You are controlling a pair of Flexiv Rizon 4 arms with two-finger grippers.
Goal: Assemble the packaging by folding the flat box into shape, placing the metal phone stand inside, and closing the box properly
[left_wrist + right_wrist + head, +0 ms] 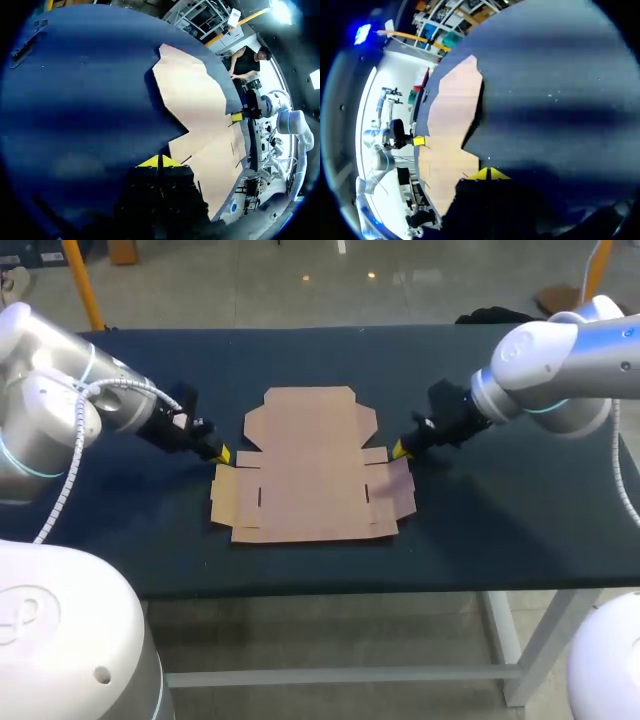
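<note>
Left gripper (pixel 222 453): the two yellow tips were pressed together with nothing between them. It sat low over the worktop (pixel 500 520), just off the left side of the box blank (pixel 310 465), at the notch where the far panel meets the side flap. I could not tell whether it touched the card.

Right gripper (pixel 398 449): its tips were nearly closed, most likely on the edge of the card. It sat at the matching notch on the blank's right side.

Count: two grippers, one box blank, one dark worktop.

The blank lay flat and unfolded about the middle of the worktop, between the two grippers. It was plain brown die-cut cardboard. A wide panel with cut-off corners pointed toward the far edge. Side flaps stood out left and right on the nearer half, each with a short slot cut beside it.
</note>
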